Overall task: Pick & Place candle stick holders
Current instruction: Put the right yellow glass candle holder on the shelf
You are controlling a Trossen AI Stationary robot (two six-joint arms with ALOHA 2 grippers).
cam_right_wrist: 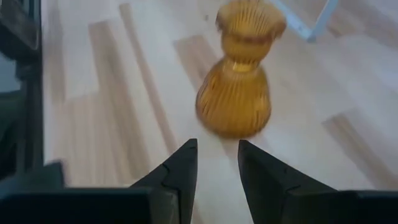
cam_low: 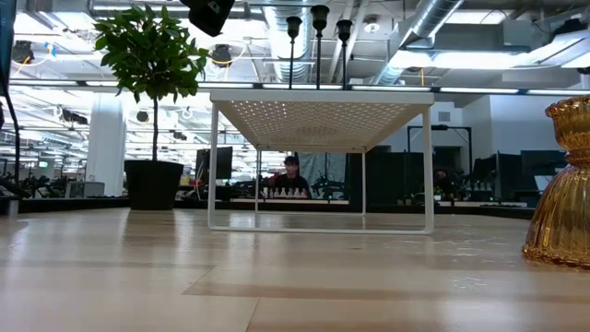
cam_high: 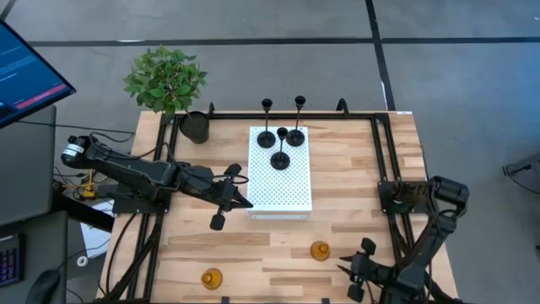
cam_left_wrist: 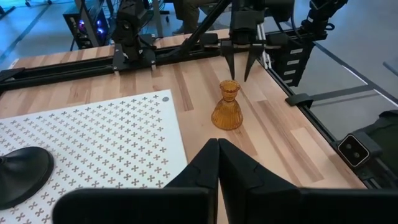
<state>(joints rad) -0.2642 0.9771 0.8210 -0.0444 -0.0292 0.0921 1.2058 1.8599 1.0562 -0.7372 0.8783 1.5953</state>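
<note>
Three black thin-stemmed holders (cam_high: 280,143) stand on their disc bases on a white perforated stand (cam_high: 287,190) at mid table; they also show in the low view (cam_low: 318,41). One amber holder (cam_high: 320,251) stands upright on the wood near the front right, and another (cam_high: 211,278) near the front left. My right gripper (cam_right_wrist: 215,163) is open, level with the table, just short of the right amber holder (cam_right_wrist: 237,87), touching nothing. My left gripper (cam_left_wrist: 218,155) is shut and empty, above the stand's left near corner (cam_high: 245,201).
A black pot with a green plant (cam_high: 169,84) stands at the table's far left corner. Black frame rails (cam_high: 380,160) run along the table's sides. Bare wood (cam_high: 354,186) lies to the right of the stand. A person (cam_low: 291,175) sits far behind the table.
</note>
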